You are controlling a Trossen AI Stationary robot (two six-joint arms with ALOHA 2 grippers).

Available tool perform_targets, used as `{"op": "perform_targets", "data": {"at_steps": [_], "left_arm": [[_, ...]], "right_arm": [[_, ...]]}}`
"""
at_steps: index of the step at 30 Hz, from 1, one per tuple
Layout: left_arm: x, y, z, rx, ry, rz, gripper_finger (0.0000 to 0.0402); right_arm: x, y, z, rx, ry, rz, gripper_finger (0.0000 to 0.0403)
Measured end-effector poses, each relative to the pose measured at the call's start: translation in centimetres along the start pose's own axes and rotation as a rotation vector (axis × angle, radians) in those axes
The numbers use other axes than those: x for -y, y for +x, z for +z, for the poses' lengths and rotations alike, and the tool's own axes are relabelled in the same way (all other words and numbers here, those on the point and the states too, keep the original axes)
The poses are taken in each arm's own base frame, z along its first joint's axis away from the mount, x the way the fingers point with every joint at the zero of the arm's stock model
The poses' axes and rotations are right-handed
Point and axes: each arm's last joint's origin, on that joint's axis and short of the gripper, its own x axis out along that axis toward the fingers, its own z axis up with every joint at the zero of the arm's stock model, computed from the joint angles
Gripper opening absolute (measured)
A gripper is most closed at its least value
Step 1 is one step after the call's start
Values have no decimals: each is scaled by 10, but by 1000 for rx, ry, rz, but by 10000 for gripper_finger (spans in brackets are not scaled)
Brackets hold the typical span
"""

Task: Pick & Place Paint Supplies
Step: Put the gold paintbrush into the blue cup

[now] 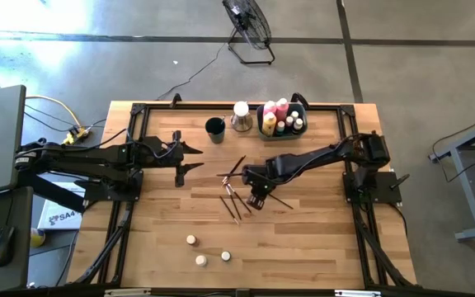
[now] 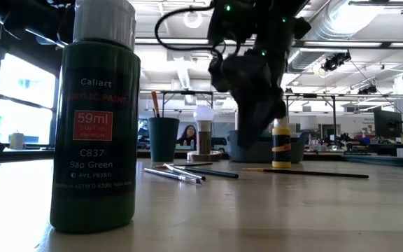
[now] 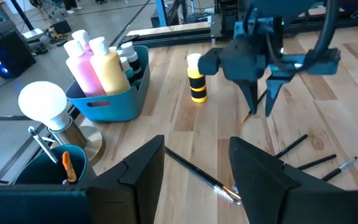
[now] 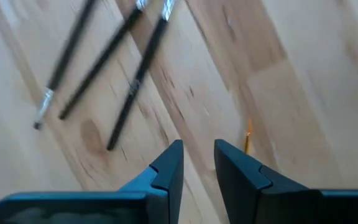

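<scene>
A: Where do we stand now? We take the grey-blue rectangular plastic bin [image 1: 268, 110] as our landmark.

B: The bin already holds several tall paint bottles, pink and yellow ones [image 3: 96, 62]. Our right gripper [image 1: 256, 198] hangs low over the wooden table [image 1: 320, 239], in front of the bin and a little to its left, directly above the scattered thin dark-handled brushes [image 1: 231, 198].

A: Is it holding something?

B: Most likely a thin brush, between its fingers. They stand narrow, with only a small gap, and in the right wrist view the bare wood shows under them. The brush's orange tip [image 4: 248, 138] shows just beside the fingertips.

A: And the left gripper [image 1: 195, 158]?

B: It waits well to the left of the bin, fingers moderately apart and empty.

A: What else is still outside the bin?

B: One small yellow bottle with a black band [image 3: 196, 77] stands on the table near the bin, and three white-capped paint bottles sit far from it, toward the front edge.

A: So which step is this?

B: We judge it is the release of a brush. Next, we think the fingers must open and let go of the thin handle, without pushing away the neighbouring brushes, because such handles roll easily.
</scene>
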Motion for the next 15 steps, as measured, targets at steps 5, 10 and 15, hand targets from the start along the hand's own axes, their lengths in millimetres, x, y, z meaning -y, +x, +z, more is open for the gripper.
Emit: {"op": "perform_targets", "data": {"at_steps": [5, 10, 15], "left_arm": [[0, 0, 0, 1, 1, 0, 177], [0, 0, 0, -1, 0, 11, 177], [0, 0, 0, 0, 0, 15, 177]], "right_arm": [[-7, -21, 9, 120, -19, 80, 83], [-17, -30, 20, 236, -132, 210, 83], [-14, -27, 17, 219, -297, 157, 83]]}}
